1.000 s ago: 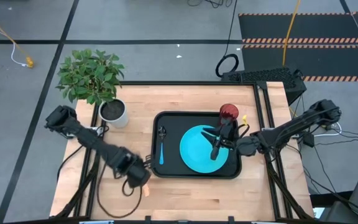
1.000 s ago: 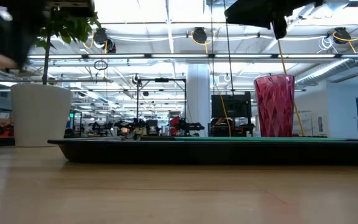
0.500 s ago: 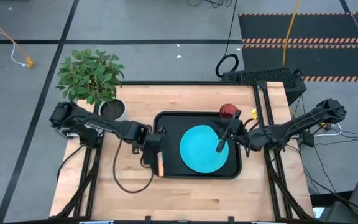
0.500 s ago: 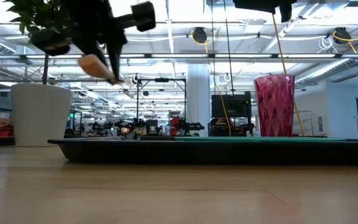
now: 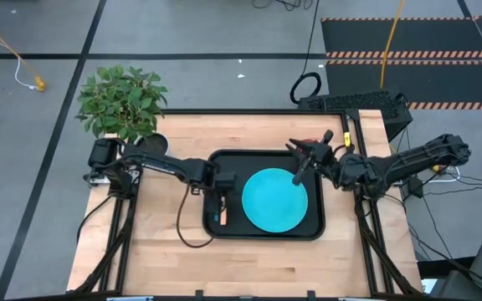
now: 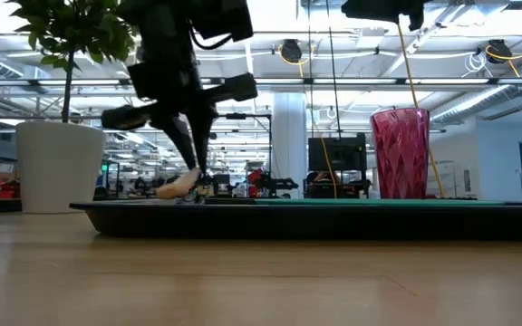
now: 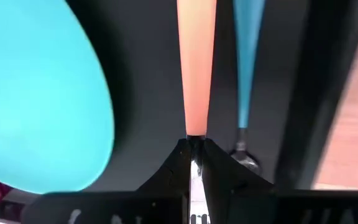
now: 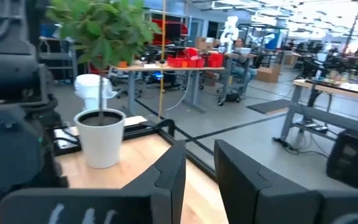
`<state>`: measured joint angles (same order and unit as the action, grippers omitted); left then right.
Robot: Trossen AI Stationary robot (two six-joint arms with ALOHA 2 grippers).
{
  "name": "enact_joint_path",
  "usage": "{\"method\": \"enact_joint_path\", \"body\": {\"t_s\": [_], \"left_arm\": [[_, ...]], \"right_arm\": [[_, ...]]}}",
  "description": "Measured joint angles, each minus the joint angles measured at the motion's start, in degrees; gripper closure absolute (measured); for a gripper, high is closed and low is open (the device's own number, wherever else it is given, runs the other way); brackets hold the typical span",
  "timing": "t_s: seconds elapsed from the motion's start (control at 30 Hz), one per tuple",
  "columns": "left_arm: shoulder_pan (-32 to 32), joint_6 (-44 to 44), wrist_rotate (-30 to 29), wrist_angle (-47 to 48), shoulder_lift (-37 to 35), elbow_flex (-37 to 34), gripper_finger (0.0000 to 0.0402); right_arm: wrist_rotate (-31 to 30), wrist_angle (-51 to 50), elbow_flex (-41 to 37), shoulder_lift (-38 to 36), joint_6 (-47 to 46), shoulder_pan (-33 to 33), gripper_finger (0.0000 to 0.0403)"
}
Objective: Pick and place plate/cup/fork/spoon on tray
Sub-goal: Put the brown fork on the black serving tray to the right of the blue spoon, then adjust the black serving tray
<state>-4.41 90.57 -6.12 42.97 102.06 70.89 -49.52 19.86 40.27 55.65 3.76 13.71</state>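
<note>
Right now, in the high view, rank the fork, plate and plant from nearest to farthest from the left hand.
1. Fork: held in the left hand, over the tray's left side.
2. Plate: to the hand's right, mid-tray.
3. Plant: at the table's far-left corner.

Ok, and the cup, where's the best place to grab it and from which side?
Probably across its side wall, just above the middle, coming in level from the right. The cup stands upright at the tray's far right corner and widens toward its rim, so fingers closed there should not slip off upward.
</note>
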Motion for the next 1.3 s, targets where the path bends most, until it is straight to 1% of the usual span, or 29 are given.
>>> {"method": "enact_joint_path", "body": {"t_s": [0.3,0.47,0.67,0.8,1.1,1.3], "left_arm": [[1.49,2.77,0.04,-4.02,5.31,-0.04,0.0386],[1.36,3.63,0.08,-7.83,6.12,0.01,0.0386],[2.54,3.21,0.17,-6.68,6.31,1.30,0.0383],[3.92,2.49,2.11,-6.48,6.32,1.44,0.0382],[4.12,2.29,2.66,-6.30,6.34,1.44,0.0335],[4.12,2.27,2.62,-6.76,6.34,1.44,0.0329]], "right_arm": [[0.24,-2.63,0.02,-0.33,1.74,-3.20,0.0325],[0.26,-3.10,0.02,-0.90,3.11,-4.58,0.0325],[0.25,-3.04,0.02,-2.08,5.46,-5.83,0.0325],[0.26,-3.64,0.02,-2.66,6.69,-6.64,0.0325],[0.26,-3.90,0.02,-2.79,7.87,-7.42,0.0325],[0.26,-3.90,0.02,-2.86,8.08,-7.42,0.0325]]}}
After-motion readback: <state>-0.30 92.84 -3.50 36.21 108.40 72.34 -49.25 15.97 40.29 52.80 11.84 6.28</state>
